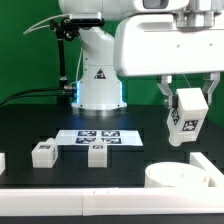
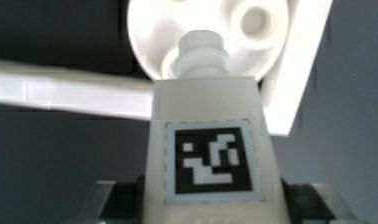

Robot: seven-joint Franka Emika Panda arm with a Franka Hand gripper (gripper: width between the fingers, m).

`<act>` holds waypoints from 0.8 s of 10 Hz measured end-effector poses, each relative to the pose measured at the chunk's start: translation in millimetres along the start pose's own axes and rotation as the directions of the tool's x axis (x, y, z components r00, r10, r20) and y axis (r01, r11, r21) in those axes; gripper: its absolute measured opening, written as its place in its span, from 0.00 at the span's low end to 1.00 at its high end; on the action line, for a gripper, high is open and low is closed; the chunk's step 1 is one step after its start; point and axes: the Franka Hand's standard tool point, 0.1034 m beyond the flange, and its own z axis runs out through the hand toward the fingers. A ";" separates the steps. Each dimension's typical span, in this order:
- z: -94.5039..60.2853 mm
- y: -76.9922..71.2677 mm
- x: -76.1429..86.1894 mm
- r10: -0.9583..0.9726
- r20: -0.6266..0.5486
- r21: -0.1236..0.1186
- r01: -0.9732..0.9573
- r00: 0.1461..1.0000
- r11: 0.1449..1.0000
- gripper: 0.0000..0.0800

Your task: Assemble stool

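**End Effector Status: One Leg Gripped Above the Seat**

Locate the end effector [image 1: 187, 103] at the exterior view's right, raised clear of the counter [image 1: 25, 130]. Its jaws stand partly closed and clamp one stool part, the held leg [image 1: 185, 122], by its two sides. The held leg hangs downward from the grip, with its black-and-white tag facing the exterior camera.

Confirm the grip in the wrist view. There the end effector [image 2: 212, 205] shows a dark finger [image 2: 118, 200] on either side of the held leg [image 2: 207, 115], at the end nearest the camera. The tag [image 2: 212, 160] faces the wrist camera. A rounded peg [image 2: 200, 48] at the far end of the held leg points toward the seat [image 2: 177, 25].

Find the seat [image 1: 185, 178] lying flat on the counter at the exterior view's lower right, below the held leg. A clear gap separates the two. In the wrist view a round socket [image 2: 257, 20] shows in the seat's face, just beside the peg.

Note the first loose leg [image 1: 42, 152] and the second loose leg [image 1: 97, 152]. Both rest on the counter toward the exterior view's left, apart from each other, just in front of the marker board [image 1: 100, 137]. The robot base [image 1: 100, 80] stands behind that board.

A white bar [image 1: 70, 195] runs along the counter's near edge.
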 end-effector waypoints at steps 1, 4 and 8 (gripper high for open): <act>1.7 0.5 1.1 0.000 -0.069 -0.004 0.000 0.998 1.000 0.42; 4.2 0.1 8.3 -0.005 -0.263 -0.013 0.001 0.965 1.000 0.42; 2.7 0.5 -6.9 -0.024 -0.527 -0.034 0.007 0.849 0.999 0.42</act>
